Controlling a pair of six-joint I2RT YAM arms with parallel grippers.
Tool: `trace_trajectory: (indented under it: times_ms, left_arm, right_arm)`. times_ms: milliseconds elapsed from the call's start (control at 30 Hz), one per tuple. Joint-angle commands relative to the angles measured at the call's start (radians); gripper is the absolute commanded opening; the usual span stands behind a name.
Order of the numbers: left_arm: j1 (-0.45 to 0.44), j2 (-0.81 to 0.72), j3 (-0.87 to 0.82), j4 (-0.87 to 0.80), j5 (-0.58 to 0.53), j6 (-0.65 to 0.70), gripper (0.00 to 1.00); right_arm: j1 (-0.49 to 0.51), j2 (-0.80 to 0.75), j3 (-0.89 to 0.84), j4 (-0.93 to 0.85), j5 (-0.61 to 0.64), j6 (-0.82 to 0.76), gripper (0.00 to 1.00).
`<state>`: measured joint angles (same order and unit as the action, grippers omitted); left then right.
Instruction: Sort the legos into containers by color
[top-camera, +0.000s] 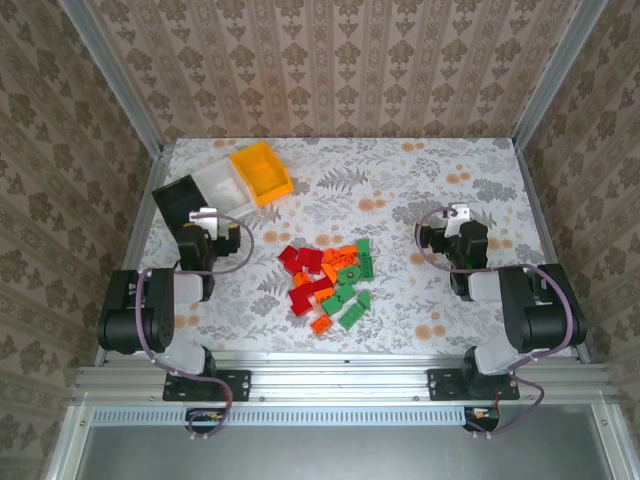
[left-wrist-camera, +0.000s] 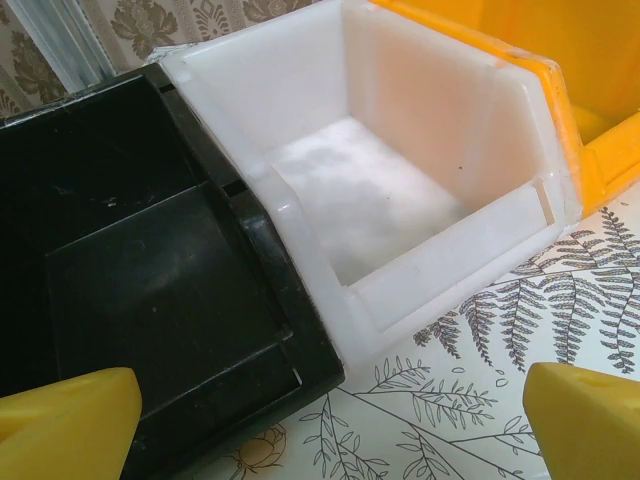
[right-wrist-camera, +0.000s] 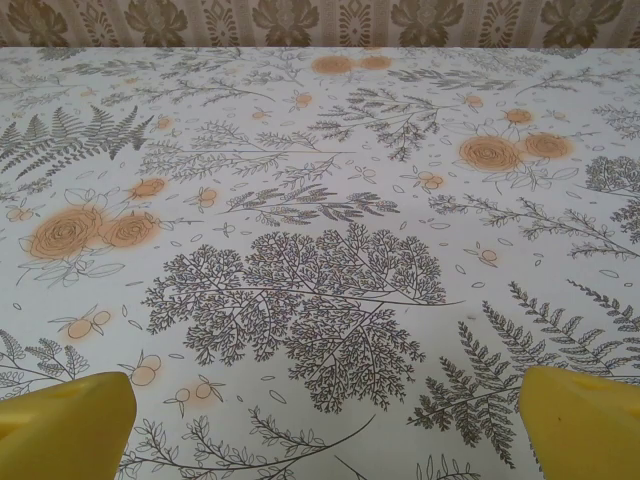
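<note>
Left gripper (left-wrist-camera: 325, 428): gapes wide, holds nothing, looks down on the seam between the black bin (left-wrist-camera: 150, 270) and the white bin (left-wrist-camera: 400, 180), at upper left of the top view. Right gripper (right-wrist-camera: 325, 428): equally wide, equally bare, hangs over the patterned tablecloth (right-wrist-camera: 300, 250) at right of the top view, well apart from any brick.

Legos (top-camera: 330, 285): lie in one tight heap at centre of the top view, red mostly toward the left, green toward the right, orange mixed through, many touching. Not one in a bin yet.

Containers (top-camera: 220, 188): sit joined in a slanted row at upper left, black at the lower end, then white, then the yellow-orange bin (top-camera: 262, 172); look bare inside as far as seen.

Risks, as a judgement: probably catches two bricks of unlike colour when closing on so crowded a heap, or nudges neighbours and scatters them. Means a long carry across the frame from the right side, with a loosely pinched brick liable to drop on the way. Could also send a brick into the wrong bin if released near a shared wall.
</note>
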<state>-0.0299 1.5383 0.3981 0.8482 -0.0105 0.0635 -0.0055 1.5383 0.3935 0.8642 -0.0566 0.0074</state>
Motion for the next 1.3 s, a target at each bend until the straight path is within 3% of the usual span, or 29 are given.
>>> trace_trajectory:
  times_ms: [0,1267]
  left_arm:
    - [0.008,-0.004,0.005,0.007,0.017,0.000,1.00]
    - [0.002,-0.004,0.002,0.010,0.006,0.006,1.00]
  right_arm:
    - [0.006,-0.009,0.009,0.001,0.017,0.006,1.00]
    - [0.006,-0.009,0.012,-0.004,0.037,0.016,1.00]
